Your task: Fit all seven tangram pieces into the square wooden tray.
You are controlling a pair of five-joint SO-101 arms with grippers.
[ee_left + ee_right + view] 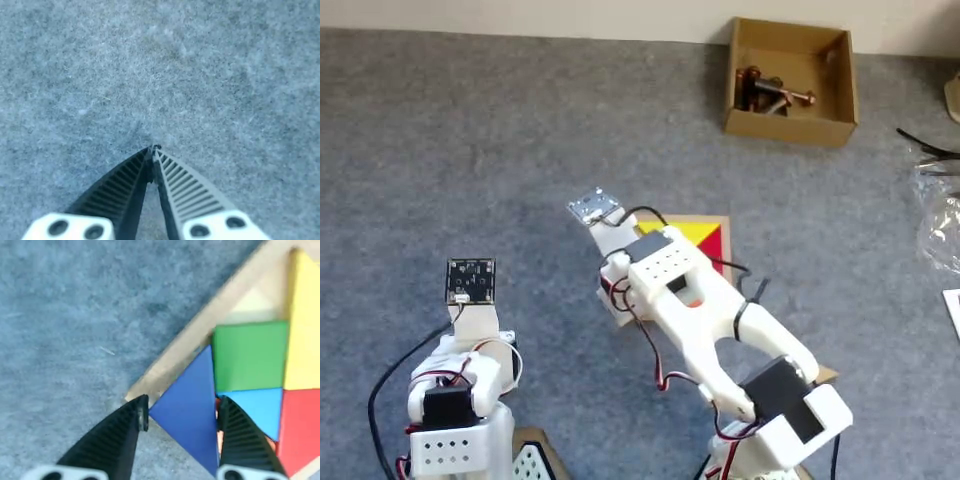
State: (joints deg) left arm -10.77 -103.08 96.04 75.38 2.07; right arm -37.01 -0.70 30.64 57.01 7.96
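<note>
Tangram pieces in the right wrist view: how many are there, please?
6: blue triangle in the right claw; green, yellow, light-blue, red, orange in the tray. Others may be hidden.

Workshop, grey felt tabletop (470,140), parts box (785,128)

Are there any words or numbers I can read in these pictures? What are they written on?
None can be read.
No words, numbers or signs show on the tray, the blue triangle, the green square or the cardboard box.
Any print on the arms' small circuit boards is too small to read.
</note>
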